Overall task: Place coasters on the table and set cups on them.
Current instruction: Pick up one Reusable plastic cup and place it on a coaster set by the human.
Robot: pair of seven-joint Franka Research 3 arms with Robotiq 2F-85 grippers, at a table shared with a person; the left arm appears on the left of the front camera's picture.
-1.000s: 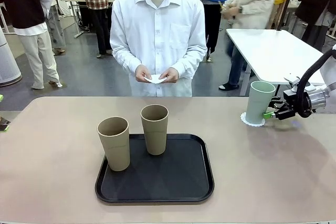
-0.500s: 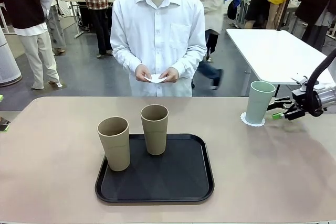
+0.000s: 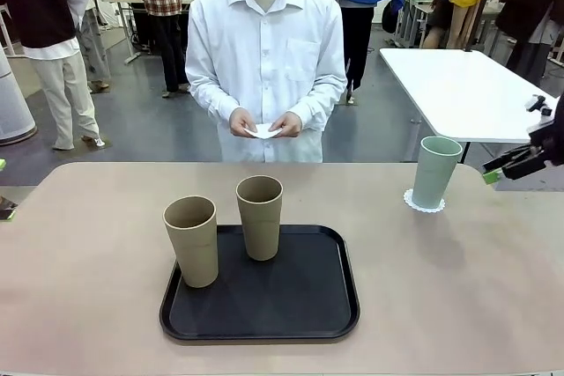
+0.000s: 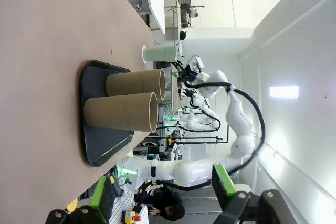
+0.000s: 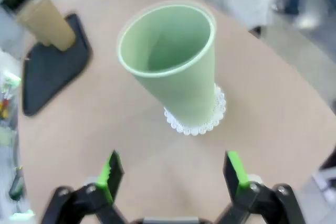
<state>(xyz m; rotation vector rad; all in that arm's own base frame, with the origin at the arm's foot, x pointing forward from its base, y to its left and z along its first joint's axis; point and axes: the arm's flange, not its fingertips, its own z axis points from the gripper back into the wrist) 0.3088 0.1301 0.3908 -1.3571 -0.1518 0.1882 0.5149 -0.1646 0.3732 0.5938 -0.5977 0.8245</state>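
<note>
A pale mint cup stands upright on a lacy white coaster at the far right of the tan table. My right gripper hangs open to the right of it, apart from it. The right wrist view looks down on the same cup and coaster beyond the open, empty right gripper. Two tan cups stand on a black tray. The person holds a white coaster in both hands. My left gripper is open and empty, far from the cups.
The person in a white shirt stands at the table's far edge, behind the tray. A white rectangular table stands behind on the right. Other people move in the background.
My right gripper has drawn back to the right and slightly upward, away from the mint cup, which stays on its coaster. The tan cups and the person's hands have not moved.
</note>
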